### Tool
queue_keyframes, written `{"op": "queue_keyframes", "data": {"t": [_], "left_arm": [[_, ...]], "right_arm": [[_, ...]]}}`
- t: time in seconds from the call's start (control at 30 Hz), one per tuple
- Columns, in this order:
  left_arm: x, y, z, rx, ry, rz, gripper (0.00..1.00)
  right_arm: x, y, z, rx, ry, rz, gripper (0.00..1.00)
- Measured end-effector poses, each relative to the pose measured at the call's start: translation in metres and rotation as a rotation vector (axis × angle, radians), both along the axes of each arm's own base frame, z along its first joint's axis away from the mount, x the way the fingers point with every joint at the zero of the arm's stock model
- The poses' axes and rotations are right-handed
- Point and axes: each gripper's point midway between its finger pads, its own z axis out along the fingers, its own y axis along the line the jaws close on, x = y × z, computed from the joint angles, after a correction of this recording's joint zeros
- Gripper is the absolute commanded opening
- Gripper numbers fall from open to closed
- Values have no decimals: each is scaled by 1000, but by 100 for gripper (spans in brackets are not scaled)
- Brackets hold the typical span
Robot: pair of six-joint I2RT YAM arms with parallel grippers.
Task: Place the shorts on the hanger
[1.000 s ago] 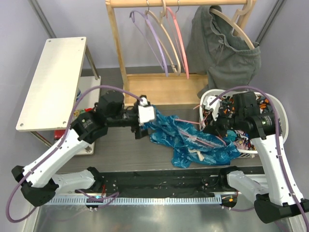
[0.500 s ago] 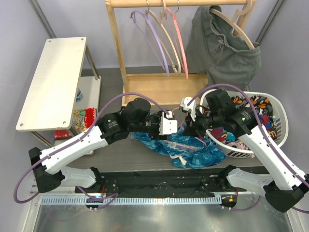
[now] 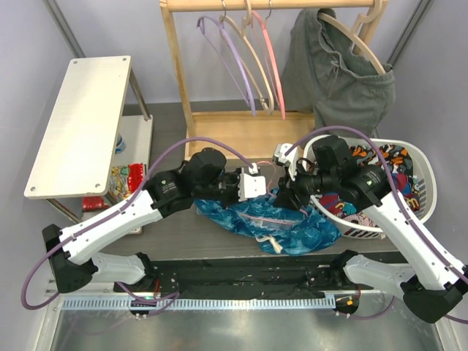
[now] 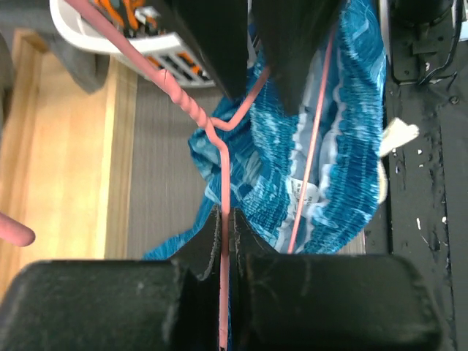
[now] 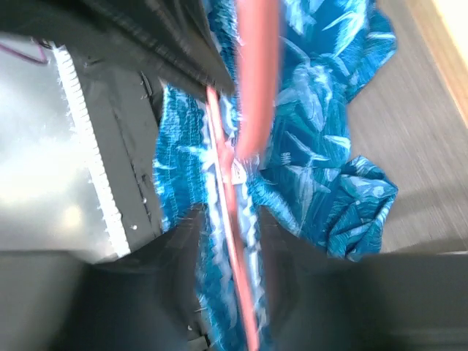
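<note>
the left gripper [image 4: 223, 219] has its jaws pressed together on the hanger [image 4: 225, 175], pinching a straight run of the thin pink wire just beside its twisted neck. the right gripper [image 5: 230, 216] has its jaws slightly spread, with another run of the wire passing between the fingers [image 5: 281, 241] (that view is blurred, so contact cannot be told). the two grippers sit close together, facing each other over the shorts [image 3: 281, 223]. the shorts hang bunched from the wire, white drawstring [image 3: 274, 243] at the near edge. a basket [image 3: 430, 191] of patterned clothes stands just right of them. behind, a rack [image 3: 241, 135] carries other hangers and a grey garment [image 3: 329, 73].
</note>
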Motion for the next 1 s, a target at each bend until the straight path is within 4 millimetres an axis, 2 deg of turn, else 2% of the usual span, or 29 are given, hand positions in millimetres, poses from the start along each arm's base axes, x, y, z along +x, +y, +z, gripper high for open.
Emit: {"op": "queue_keyframes", "data": {"t": [0.03,0.13,0.23,0.43,0.67,0.77,0.8,0.83,1.0], "left_arm": [[1,4,-3,4,14,11,0],[7,16,-8,11,50,50,0],[10,23,-5,-6,69,68,0],[2,24,2,-36,101,38,0],[-4,28,5,-48,118,15,0],[-6,29,5,-46,129,7,0],[-7,30,5,-46,132,5,0],[-7,31,5,-46,135,2,0],[-10,36,9,-60,148,-3,0]], "right_arm": [[0,0,2,7,-5,-5,55],[-3,-2,5,28,-21,-19,56],[-7,-5,2,31,-21,-21,57],[-6,-7,-12,5,-1,-27,57],[1,-7,-15,-3,-12,-28,59],[8,-10,-7,13,-43,-34,65],[10,-11,-4,18,-52,-40,75],[12,-12,1,26,-72,-41,77],[8,-19,25,68,-226,-4,78]]}}
